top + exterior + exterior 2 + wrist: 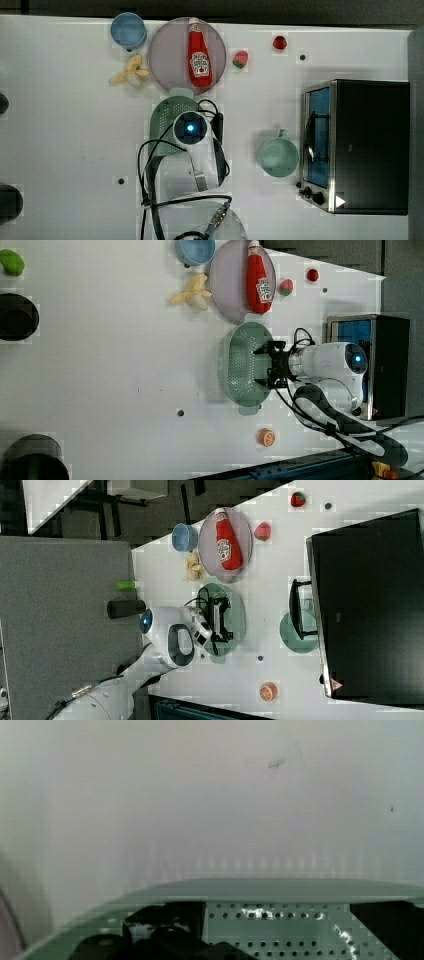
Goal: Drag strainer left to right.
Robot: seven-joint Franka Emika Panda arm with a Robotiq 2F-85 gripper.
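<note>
- The step in hand looks like the drag: the gripper (266,366) is down inside the strainer (240,365), with its fingers spread wide and holding nothing.
- In the left view the two dark fingers (263,348) stand apart inside the basin on the side nearest the arm; whether they touch the plastic cannot be told.
- The strainer, a pale mint-green oval dotted with small holes, lies on the white table (65,130) near the middle of the top view, just below the round plate (170,60) and partly under the arm's wrist.
- The wrist view looks across the strainer's far rim (280,889) to bare table beyond, with perforated wall showing between the dark finger shapes.
- Next move, as I judge it: keep the open fingers inside the basin and move right, so that a sideways pull carries the strainer along the table.
- The top view's right holds the mint-green mug (278,156) and the toaster oven (357,145); a drag that way has only limited room before the mug.
- Containers: the strainer's basin appears empty apart from the gripper inside it.
- The plate carries a ketchup bottle (199,52) lying on its side.
- The blue bowl (128,30) beside the plate looks empty, as does the mug.
- Loose on the table: a banana (131,71), two strawberries (240,59), and an orange half (266,437).
</note>
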